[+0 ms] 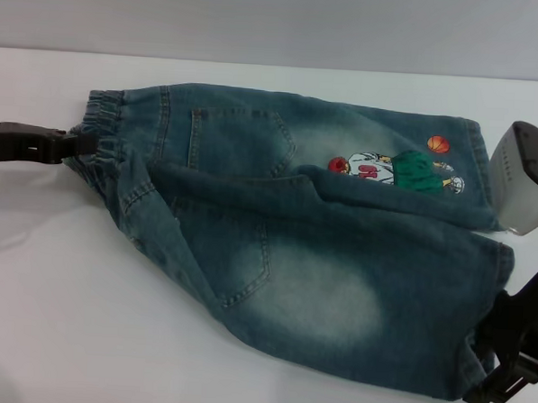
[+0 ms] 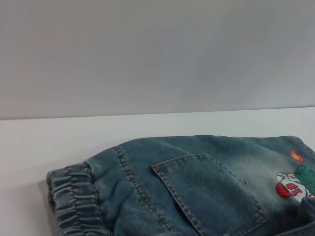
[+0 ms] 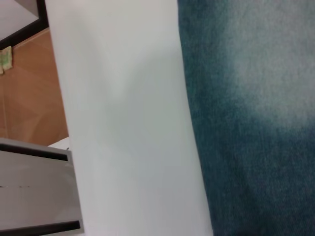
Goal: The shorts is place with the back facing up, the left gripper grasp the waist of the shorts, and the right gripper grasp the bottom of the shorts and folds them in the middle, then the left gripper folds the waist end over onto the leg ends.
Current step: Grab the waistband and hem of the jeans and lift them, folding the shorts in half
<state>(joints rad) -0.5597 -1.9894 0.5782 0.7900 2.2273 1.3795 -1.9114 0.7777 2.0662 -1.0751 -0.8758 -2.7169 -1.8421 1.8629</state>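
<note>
The blue denim shorts (image 1: pixel 293 257) lie back up on the white table (image 1: pixel 55 317), waist to the left and legs to the right. Their near half is raised and laps over the far half along the middle. My left gripper (image 1: pixel 72 145) is at the ruffled waist (image 1: pixel 106 130), shut on it. My right gripper (image 1: pixel 493 362) is at the near leg's hem (image 1: pixel 499 295), the bottom of the shorts, open. The far leg shows the cartoon print (image 1: pixel 393 167) with an orange ball. The left wrist view shows the waist (image 2: pixel 74 196) and a back pocket (image 2: pixel 206 191).
A white part of the right arm (image 1: pixel 523 179) hangs over the far leg end. The right wrist view shows denim (image 3: pixel 256 123), the table's edge (image 3: pixel 123 123) and brown floor (image 3: pixel 29 88) beyond it. Bare table lies in front of the shorts and on the left.
</note>
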